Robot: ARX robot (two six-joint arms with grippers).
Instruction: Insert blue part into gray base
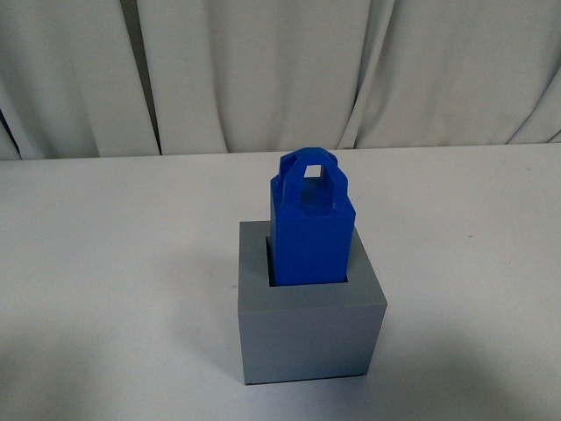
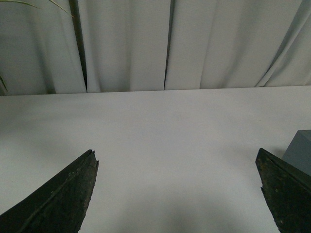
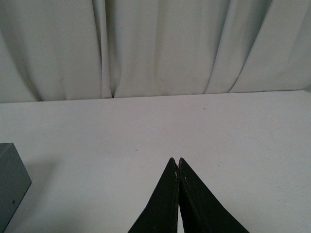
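The blue part (image 1: 310, 224) stands upright in the square recess of the gray base (image 1: 308, 326) in the front view, its arched handle loop on top. Neither arm shows in that view. In the left wrist view my left gripper (image 2: 177, 160) is open, its dark fingers (image 2: 68, 194) wide apart over bare table, and a corner of the gray base (image 2: 300, 151) shows beside one finger. In the right wrist view my right gripper (image 3: 176, 160) is shut with nothing between its fingers, and a side of the gray base (image 3: 10, 187) sits apart from it at the frame's edge.
A white table (image 1: 114, 263) carries the base. Pale curtains (image 1: 280, 70) hang behind the table's far edge. A thin green leaf (image 2: 9, 4) pokes into a corner of the left wrist view.
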